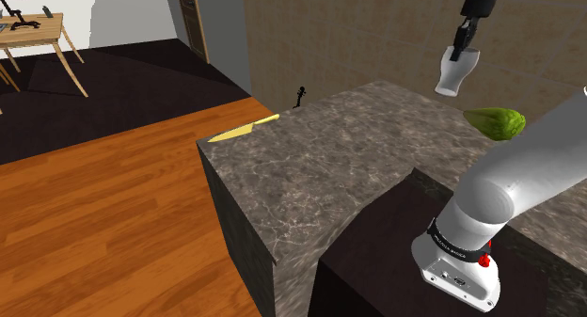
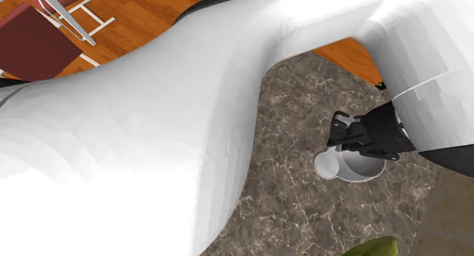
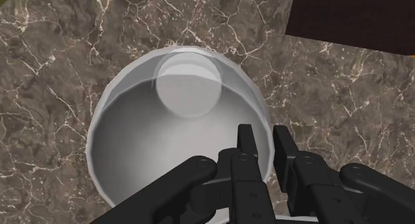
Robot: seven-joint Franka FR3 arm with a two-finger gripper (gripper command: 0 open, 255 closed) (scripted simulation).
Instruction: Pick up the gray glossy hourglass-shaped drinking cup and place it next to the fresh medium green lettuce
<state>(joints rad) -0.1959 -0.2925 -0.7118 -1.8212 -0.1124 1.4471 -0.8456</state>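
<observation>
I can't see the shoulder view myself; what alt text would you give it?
A black hand holds a pale grey cup by its rim, in the air above a dark marbled counter, with a green lettuce lying on the counter below it, toward the view's right. A thin yellow object lies at the counter's left edge.

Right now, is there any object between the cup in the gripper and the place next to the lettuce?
Nothing visible stands in the way. The gripper holds the cup by its rim above the countertop, and the surface between the cup and the lettuce is bare.
</observation>
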